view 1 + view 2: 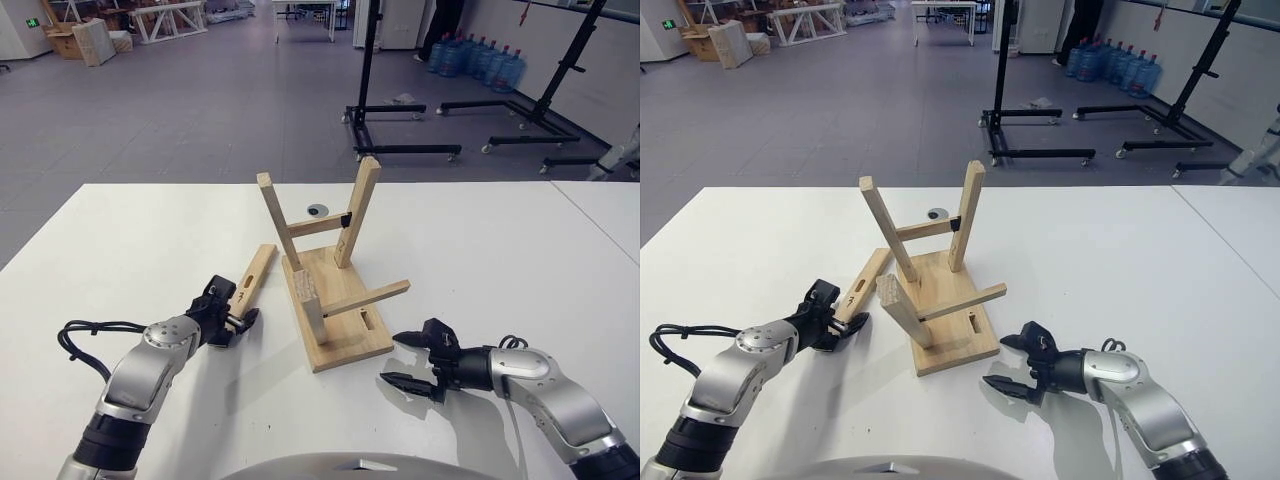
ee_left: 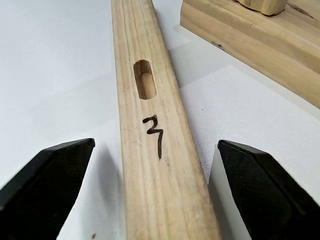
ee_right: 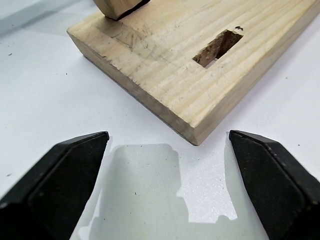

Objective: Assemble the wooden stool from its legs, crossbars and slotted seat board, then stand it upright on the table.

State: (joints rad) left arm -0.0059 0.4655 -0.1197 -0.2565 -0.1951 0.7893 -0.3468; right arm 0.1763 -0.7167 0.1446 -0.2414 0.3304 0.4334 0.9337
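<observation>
Stool leg (image 2: 160, 150), the loose one, lies on the desk (image 1: 130, 250) between the spread tips of the released left end effector (image 1: 245, 325); it should close squarely across the leg's width. Right end effector (image 1: 392, 360), also released, faces the seat board (image 1: 340, 345) corner beside its empty slot (image 3: 217, 47). The leg's near end is hidden beneath the left one.

I see white table (image 1: 500, 260). Seat board (image 1: 340, 345) lies flat mid-table. Loose leg (image 1: 258, 270) lies flat at its 10 o'clock, just beside. Small grey round disc (image 1: 317, 210) at 12 o'clock. Black cable (image 1: 85, 330) at 9 o'clock, well apart.
</observation>
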